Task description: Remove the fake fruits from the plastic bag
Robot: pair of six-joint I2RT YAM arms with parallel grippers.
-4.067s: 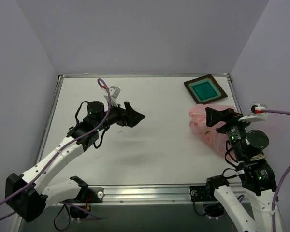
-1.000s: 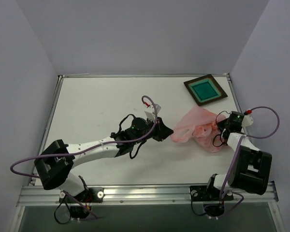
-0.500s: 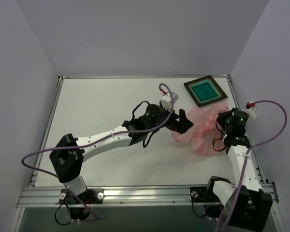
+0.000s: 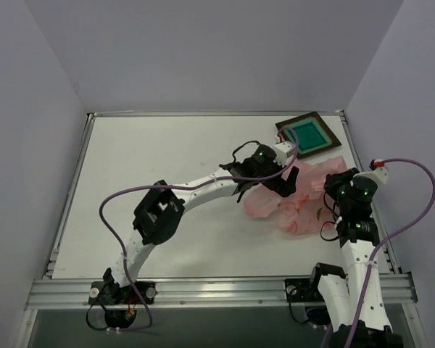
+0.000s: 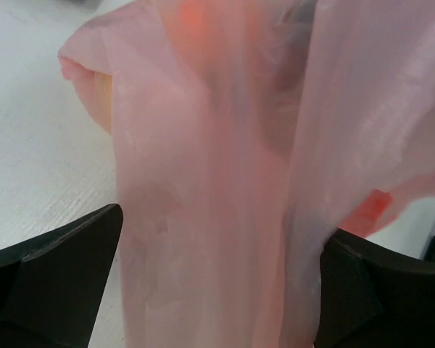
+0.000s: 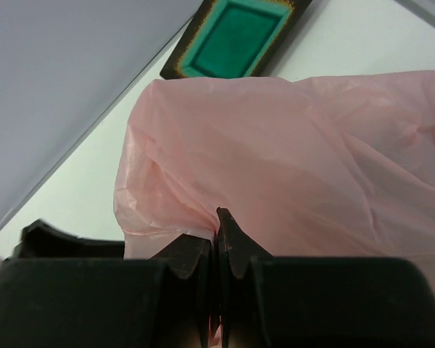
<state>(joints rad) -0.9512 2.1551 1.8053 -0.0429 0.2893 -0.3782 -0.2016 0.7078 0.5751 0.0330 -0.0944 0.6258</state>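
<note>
White counter (image 4: pixel 167 159), right half: the left gripper (image 4: pixel 284 185) has its jaws wide apart astride loose pink film. The plastic bag (image 4: pixel 299 212) lies crumpled, long axis left-to-right, just nearer than the teal-centred tray (image 4: pixel 308 134). At its right end the right gripper (image 6: pixel 219 226) has its jaws pinched closed on the film.

right gripper (image 6: pixel 219 225) pinches the pink plastic bag (image 6: pixel 297 167) (dark teal-centred tray (image 6: pixel 241 36) beyond).

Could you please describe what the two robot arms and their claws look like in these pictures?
The left arm and right arm have white link shells and black joint housings, each showing a small green light. A purple cable loops along each. The left claw and right claw have matte black, wedge-shaped fingers.
</note>
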